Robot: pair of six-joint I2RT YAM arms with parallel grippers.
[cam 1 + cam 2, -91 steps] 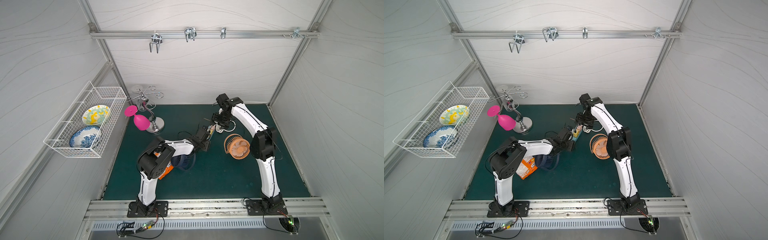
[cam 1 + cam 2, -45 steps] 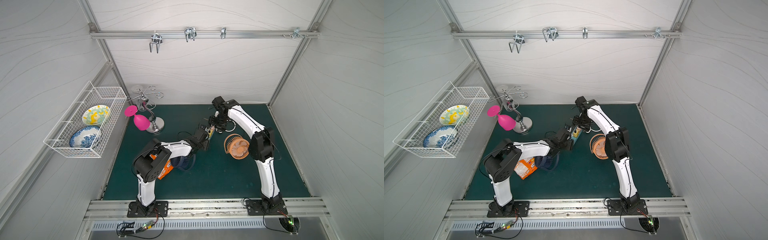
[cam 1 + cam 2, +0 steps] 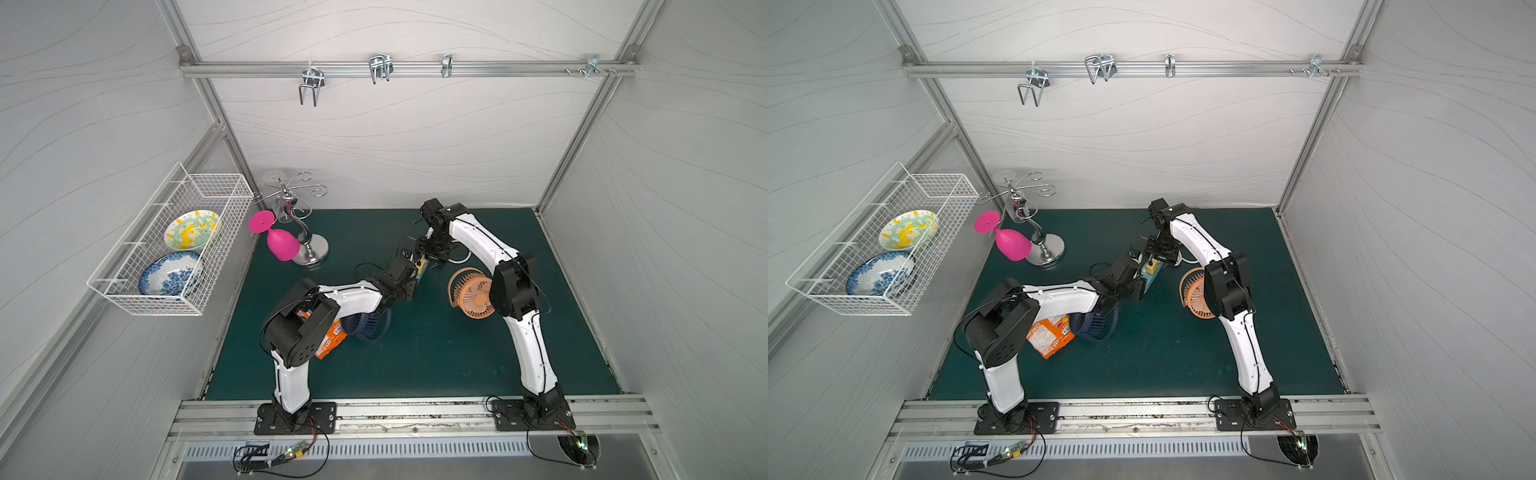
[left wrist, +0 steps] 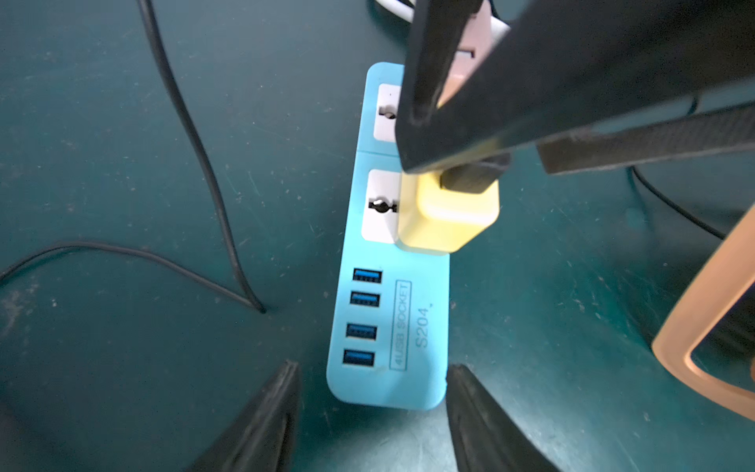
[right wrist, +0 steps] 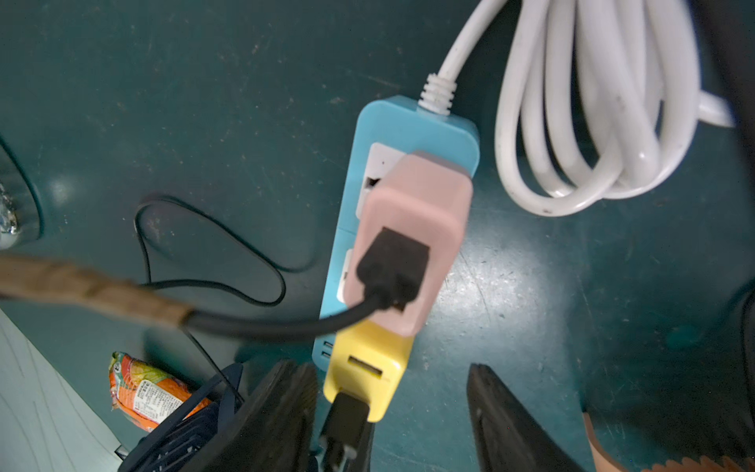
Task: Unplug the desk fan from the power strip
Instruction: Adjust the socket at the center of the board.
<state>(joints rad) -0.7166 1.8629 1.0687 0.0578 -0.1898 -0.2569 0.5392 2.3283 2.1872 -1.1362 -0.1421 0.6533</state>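
Leftmost, a white wire basket [image 3: 124,286] hangs on the side wall with two patterned plates in it. Just beside it, at the back corner of the green worktop [image 3: 415,357], a pink glass [image 3: 282,245] hangs tilted on a chrome stand [image 3: 309,253]. Nearer the front, an orange snack bag [image 3: 1050,336] and a navy fan [image 3: 1092,326] lie side by side, partly hidden under the left arm.

That arm reaches to mid-worktop, where the power strip [image 4: 392,310] lies flat, light blue, with its four USB ports towards the left hand [image 4: 372,365]. The hand is released: its fingers [image 4: 282,408] stand apart, one either side of the strip's USB end. One finger is clear of the edge. The other is so close to the corner that I cannot tell whether it touches.

A yellow adapter [image 4: 445,220] sits in the socket next to the USB ports, with a black plug in its top. A pink adapter [image 5: 412,220] fills the socket beyond it and carries a black cable. The right hand [image 5: 384,365] comes down from above with its jaws spread around the yellow adapter, not clenched on it. One finger is close against the black plug, and the other stands well apart.

At the strip's far end a thick white cord [image 5: 592,122] lies coiled. Right of the strip, an orange fan [image 3: 471,293] stands beside the right arm.
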